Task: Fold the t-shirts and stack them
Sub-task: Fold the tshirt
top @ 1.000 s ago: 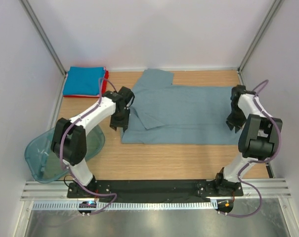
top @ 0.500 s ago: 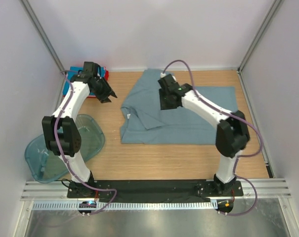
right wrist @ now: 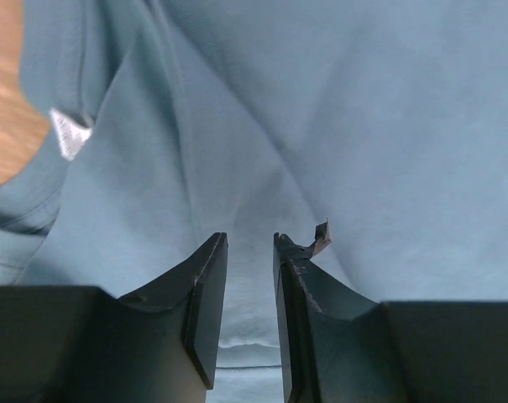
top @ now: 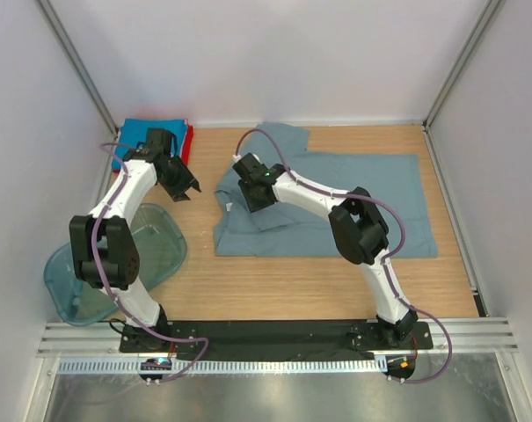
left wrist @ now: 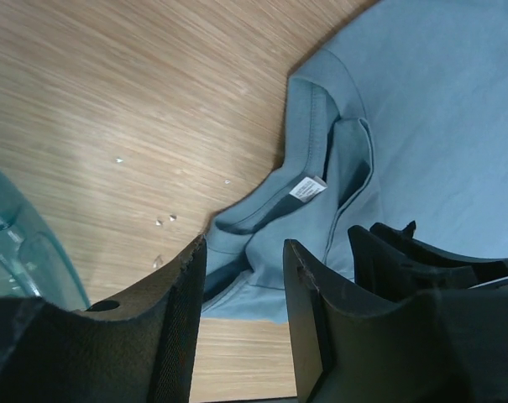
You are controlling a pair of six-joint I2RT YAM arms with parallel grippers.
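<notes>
The grey-blue t-shirt point(top: 353, 202) lies spread across the table's middle, its left part folded in and rumpled. Its white neck label point(left wrist: 306, 189) shows by the collar, and in the right wrist view too point(right wrist: 69, 134). My right gripper point(top: 253, 200) reaches across onto the shirt's left part, just right of the collar. Its jaws point(right wrist: 249, 239) stand a narrow gap apart over the cloth point(right wrist: 363, 101), holding nothing. My left gripper point(top: 188, 189) is open and empty over bare wood left of the collar point(left wrist: 245, 248). The folded bright blue tee point(top: 147, 141) lies on the red one point(top: 189, 141) at the back left.
The translucent teal tub point(top: 107, 264) sits at the left, near the left arm, and its rim shows in the left wrist view point(left wrist: 10, 235). White walls enclose the table on three sides. The black right gripper shows in the left wrist view point(left wrist: 421, 260).
My right arm swung from the shirt's right edge across to its left part by the collar. My left gripper left the shirt's left edge and moved back-left toward the stack.
</notes>
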